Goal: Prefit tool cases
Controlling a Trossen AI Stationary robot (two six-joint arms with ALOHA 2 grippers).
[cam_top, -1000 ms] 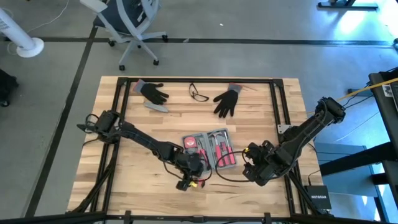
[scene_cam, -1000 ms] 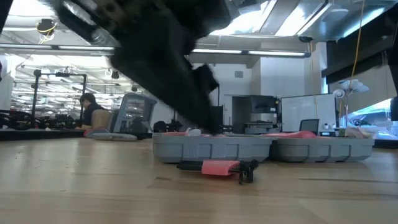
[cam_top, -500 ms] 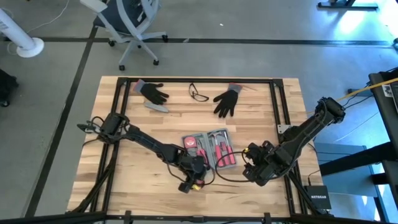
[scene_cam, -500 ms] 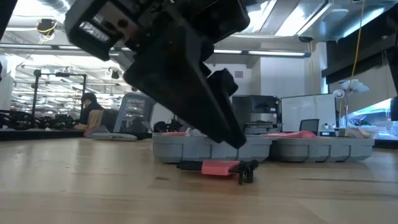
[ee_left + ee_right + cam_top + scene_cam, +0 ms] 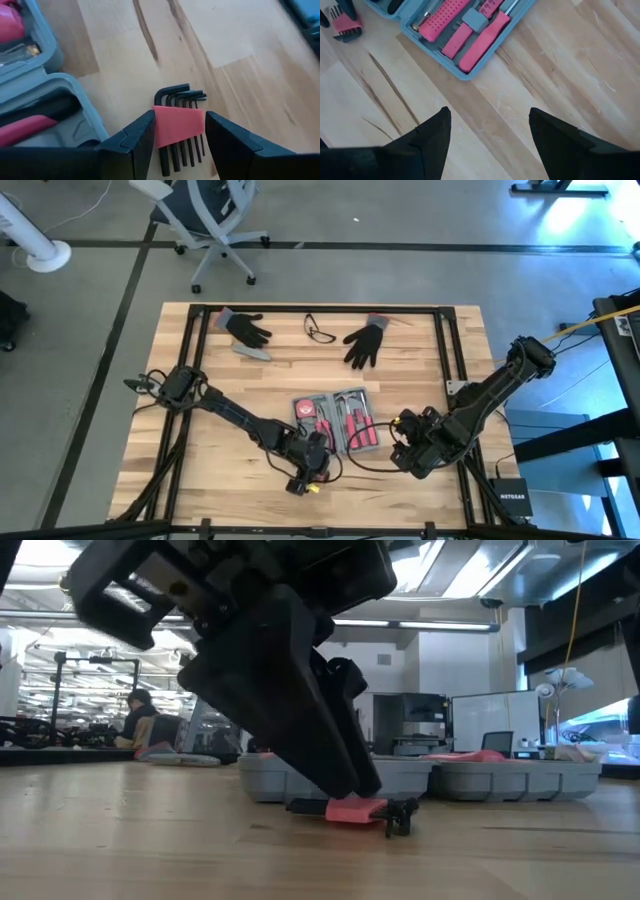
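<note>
The left gripper [image 5: 177,137] is standing with its jaws part open and grasping nothing. It is hanging just over a hex key set [image 5: 178,127], a fan of dark L-shaped keys in a pink holder, lying on the table [image 5: 200,470] just beside the near edge of the case [image 5: 337,418]. In the left wrist view the pink holder is lying squarely between the two fingers [image 5: 134,145], one finger on each side of it, with the keys' long arms running back toward the wrist and their bent ends pointing away. The jaws are therefore straddling the set across its narrow width, which looks like the right line for a pinch. In the low view the left gripper [image 5: 335,775] is reaching down almost to the wood, right at the set [image 5: 355,810], with the case [image 5: 520,780] sitting just behind it.

The case itself is lying open and flat near the middle of the table, both halves showing pink-handled tools in their recesses, its long axis running across the table from one arm toward the other.

The right gripper [image 5: 490,135] is waiting just off the case's right end, jaws parted and empty. It is well apart from the set, so the left arm is clearly the nearer one for this pick.
</note>
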